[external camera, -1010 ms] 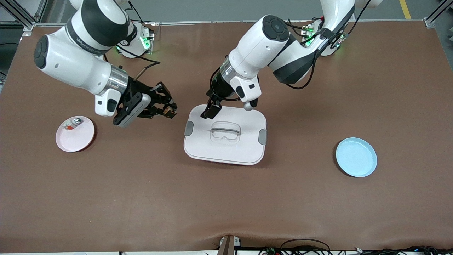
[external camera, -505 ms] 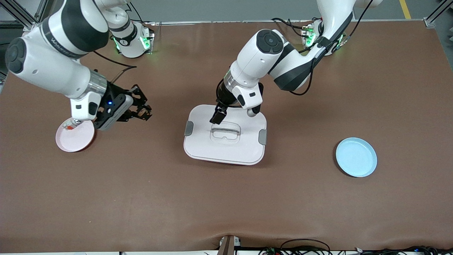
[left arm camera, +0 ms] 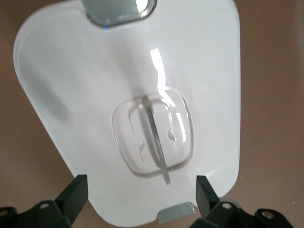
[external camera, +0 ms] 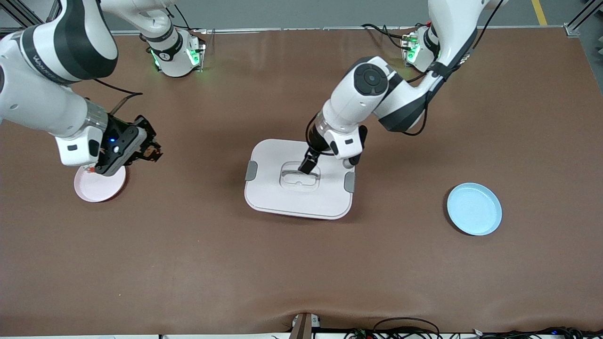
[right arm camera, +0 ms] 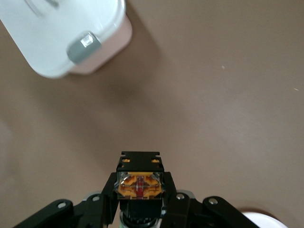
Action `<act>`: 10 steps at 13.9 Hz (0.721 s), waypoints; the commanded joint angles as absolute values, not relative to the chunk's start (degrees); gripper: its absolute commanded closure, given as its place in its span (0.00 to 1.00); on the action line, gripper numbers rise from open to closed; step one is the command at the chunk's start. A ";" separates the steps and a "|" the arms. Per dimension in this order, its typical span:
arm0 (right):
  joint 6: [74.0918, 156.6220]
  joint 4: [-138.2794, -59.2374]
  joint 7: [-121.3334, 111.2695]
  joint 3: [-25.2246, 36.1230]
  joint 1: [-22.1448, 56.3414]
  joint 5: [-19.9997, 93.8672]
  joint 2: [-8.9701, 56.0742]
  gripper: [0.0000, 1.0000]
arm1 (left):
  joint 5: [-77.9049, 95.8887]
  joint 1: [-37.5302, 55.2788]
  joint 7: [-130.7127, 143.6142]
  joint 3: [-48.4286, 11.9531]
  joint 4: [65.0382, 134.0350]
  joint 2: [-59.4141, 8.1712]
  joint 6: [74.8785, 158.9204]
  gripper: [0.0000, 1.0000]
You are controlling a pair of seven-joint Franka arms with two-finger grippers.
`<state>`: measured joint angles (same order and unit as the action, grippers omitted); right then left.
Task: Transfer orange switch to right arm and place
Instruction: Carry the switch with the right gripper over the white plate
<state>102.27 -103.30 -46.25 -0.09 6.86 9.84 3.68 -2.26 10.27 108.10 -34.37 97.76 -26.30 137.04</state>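
Observation:
My right gripper (external camera: 150,152) is shut on the orange switch (external camera: 151,153), a small black block with an orange face. The switch also shows between the fingers in the right wrist view (right arm camera: 140,183). The gripper hangs over the brown table just beside the pink plate (external camera: 101,187). A sliver of that plate shows in the right wrist view (right arm camera: 260,220). My left gripper (external camera: 307,165) is open and empty, low over the recessed handle of the white lidded container (external camera: 282,200). In the left wrist view its gripper (left arm camera: 141,190) straddles the lid (left arm camera: 95,71).
A light blue plate (external camera: 474,209) lies toward the left arm's end of the table. The right arm's wrist covers part of the pink plate. A corner of the white container with a grey clip (right arm camera: 85,47) shows in the right wrist view.
My right gripper has carried the orange switch away from the container toward the pink plate. My left gripper has moved from the lid's edge to over the lid's handle.

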 commanded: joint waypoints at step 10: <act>108.53 -108.27 -70.99 -0.97 -3.07 -6.93 3.34 1.00 | -2.99 -1.31 71.65 -34.98 112.75 -8.01 136.67 0.00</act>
<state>105.84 -105.89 -66.98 -0.05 -0.76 -4.27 3.81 -2.35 0.94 75.24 -34.45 108.57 -12.61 136.94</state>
